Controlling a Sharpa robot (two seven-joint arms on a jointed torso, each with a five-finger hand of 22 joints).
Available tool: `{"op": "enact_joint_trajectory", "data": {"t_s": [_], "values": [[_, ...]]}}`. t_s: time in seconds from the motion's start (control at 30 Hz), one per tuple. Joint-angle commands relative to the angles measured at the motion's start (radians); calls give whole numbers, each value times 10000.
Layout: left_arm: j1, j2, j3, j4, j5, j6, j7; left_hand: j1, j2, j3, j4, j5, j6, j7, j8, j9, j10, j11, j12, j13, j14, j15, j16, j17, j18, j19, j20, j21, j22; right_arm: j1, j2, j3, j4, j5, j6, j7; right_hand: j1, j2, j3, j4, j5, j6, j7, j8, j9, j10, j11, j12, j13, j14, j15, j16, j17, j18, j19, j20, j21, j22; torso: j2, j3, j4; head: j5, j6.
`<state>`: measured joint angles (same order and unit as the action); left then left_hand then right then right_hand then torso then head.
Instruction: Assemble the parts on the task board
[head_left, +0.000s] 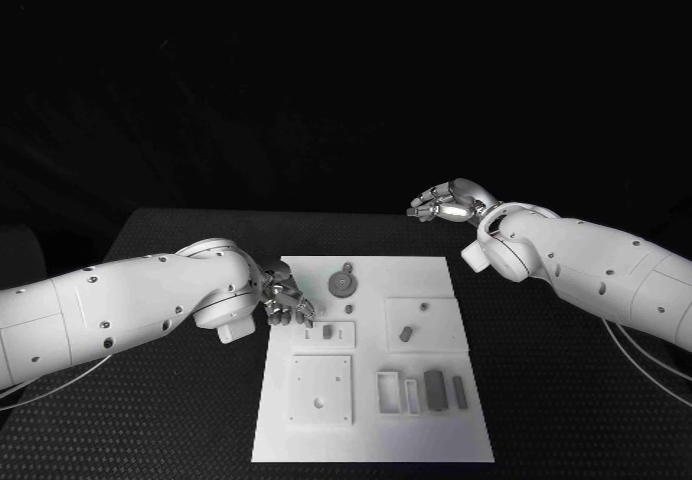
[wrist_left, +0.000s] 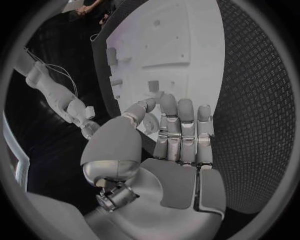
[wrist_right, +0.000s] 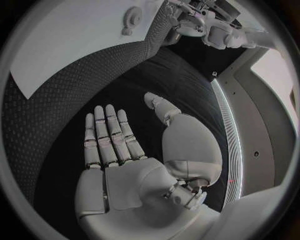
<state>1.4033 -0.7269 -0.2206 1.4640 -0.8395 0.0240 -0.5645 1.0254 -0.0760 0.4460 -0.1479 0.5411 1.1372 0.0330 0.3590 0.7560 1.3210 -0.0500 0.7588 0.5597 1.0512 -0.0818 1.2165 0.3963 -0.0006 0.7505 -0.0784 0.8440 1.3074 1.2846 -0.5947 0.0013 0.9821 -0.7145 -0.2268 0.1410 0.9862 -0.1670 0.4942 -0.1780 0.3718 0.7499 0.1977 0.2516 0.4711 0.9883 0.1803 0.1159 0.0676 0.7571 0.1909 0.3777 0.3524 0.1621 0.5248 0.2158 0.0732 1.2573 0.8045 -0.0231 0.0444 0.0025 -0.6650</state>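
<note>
The white task board (head_left: 433, 440) lies in the middle of the black table. On it are grey parts: a round gear (head_left: 342, 282) near the far edge, a small peg (head_left: 407, 333) in a square plate, and upright bars (head_left: 434, 390) by a slot block near the front. My left hand (head_left: 284, 298) hovers at the board's left edge, level with the gear, fingers curled and holding nothing (wrist_left: 178, 132). My right hand (head_left: 447, 203) hangs past the board's far right corner, fingers apart and palm bare (wrist_right: 115, 142). The right wrist view also catches the board (wrist_right: 69, 45) and gear (wrist_right: 129, 20).
A square plate with holes (head_left: 322, 388) sits at the board's front left, and a small slotted plate (head_left: 329, 334) lies just beside my left hand. Black table mat (head_left: 562, 400) surrounds the board on both sides. The far table edge runs close behind my right hand.
</note>
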Motion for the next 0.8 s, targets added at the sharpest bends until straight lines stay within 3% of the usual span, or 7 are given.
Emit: {"op": "enact_joint_trajectory", "data": {"t_s": [0.03, 0.8], "values": [[18, -21, -27, 69, -122, 183, -35, 88, -8, 1363, -1417, 40, 81, 7, -12, 20, 207, -209, 2, -12, 57, 18, 55, 15, 6, 92, -922, 50, 218, -2, 1, 2, 15, 0, 24, 95, -28, 38, -11, 36, 64, -62, 124, 66, -13, 70, 22, -60, 14, -2, 67, -49, -14, -165, 55, -30, -44, 13, -1, 0, -2, -4, -6], [15, -13, -120, 167, -793, 186, -50, 89, -13, 1358, -1414, 32, 85, 5, -28, 35, 208, -212, -2, -10, 61, 18, 55, 13, 6, 97, -926, 58, 214, -2, -4, 2, 34, 2, 7, 111, -26, 41, -13, 37, 64, -66, 124, 73, -20, 76, 23, -73, 14, -2, 68, -51, -15, -169, 58, -33, -54, 28, 7, 2, -10, -4, -50]]}}
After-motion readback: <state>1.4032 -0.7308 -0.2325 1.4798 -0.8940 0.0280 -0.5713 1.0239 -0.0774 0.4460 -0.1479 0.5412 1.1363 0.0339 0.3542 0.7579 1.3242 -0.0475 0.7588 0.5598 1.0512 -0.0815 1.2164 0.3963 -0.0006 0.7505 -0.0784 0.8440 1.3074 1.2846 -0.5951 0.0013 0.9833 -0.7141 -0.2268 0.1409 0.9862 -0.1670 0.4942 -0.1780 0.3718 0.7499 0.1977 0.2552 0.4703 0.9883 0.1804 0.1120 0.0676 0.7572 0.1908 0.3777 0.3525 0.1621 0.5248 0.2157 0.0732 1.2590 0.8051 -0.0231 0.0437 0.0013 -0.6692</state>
